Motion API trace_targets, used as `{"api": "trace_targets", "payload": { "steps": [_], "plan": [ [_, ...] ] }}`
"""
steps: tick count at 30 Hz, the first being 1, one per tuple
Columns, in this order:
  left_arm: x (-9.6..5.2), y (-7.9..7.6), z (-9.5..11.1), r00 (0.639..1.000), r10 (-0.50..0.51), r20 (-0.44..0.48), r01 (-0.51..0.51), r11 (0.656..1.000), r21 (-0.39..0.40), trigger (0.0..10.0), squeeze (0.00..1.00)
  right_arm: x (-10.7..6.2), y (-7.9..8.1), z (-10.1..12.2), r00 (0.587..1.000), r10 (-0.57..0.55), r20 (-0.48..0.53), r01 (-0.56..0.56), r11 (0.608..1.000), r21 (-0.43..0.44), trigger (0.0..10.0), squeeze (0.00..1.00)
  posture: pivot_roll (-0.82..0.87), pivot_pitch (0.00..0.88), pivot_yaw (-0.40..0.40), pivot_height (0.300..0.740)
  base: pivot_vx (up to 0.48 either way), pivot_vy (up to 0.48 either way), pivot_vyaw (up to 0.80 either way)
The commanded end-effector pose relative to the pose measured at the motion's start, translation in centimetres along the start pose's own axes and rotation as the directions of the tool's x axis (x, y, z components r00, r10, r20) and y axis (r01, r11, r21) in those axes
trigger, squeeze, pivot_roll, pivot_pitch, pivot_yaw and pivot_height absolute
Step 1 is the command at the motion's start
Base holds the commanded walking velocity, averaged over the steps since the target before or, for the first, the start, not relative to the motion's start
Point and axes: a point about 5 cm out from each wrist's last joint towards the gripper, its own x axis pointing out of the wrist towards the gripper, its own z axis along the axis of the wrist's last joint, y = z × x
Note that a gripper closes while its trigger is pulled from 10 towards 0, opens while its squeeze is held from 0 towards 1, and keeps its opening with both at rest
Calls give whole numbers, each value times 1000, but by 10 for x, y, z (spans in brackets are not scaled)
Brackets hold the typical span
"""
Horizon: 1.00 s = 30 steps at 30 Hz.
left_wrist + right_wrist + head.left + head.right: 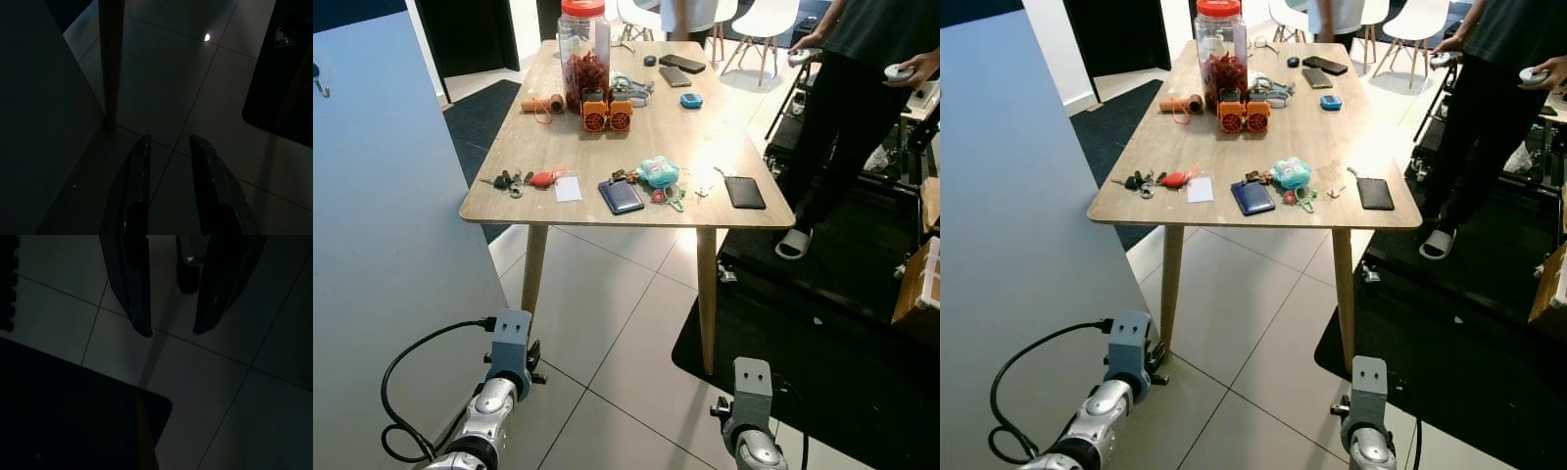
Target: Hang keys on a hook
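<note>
Down by the floor tiles, both arms hang idle: the left gripper point(168, 139) and the right gripper point(171, 333) each point at the tiles with fingers parted, grasping nothing. Farther off, the keys point(514, 181) lie near the wooden table's point(587, 211) front left corner. On the grey wall, a hook point(319, 80) sticks out.

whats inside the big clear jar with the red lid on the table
The jar holds a dark red, tangled filling, piled in its lower part; what it is cannot be told. Two orange gadgets in front cover its base.
</note>
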Motion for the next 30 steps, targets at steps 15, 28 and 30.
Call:
{"api": "trace_targets", "payload": {
  "steps": [15, 28, 30],
  "plan": [
    [-3, -3, -8, 1000, 5, -25, -5, 1000, -26, 10000, 0, 0, -3, 0, 1000, 0, -3, 0, 1000, -13, 10000, 0, 91, 0, -38, 740, 283, 0, 0],
    [-4, -4, -10, 1000, 9, -22, -9, 999, -35, 10000, 0, 0, -5, 1, 1000, 5, 0, -5, 1000, -26, 10000, 0, 90, 0, -47, 740, 401, 0, 0],
    [-4, -4, -9, 1000, 12, -12, -12, 999, -36, 10000, 0, 1, -5, 1, 1000, 5, 0, -5, 1000, -27, 10000, 0, 90, 0, -47, 740, 0, 0, 0]
  ]
}}
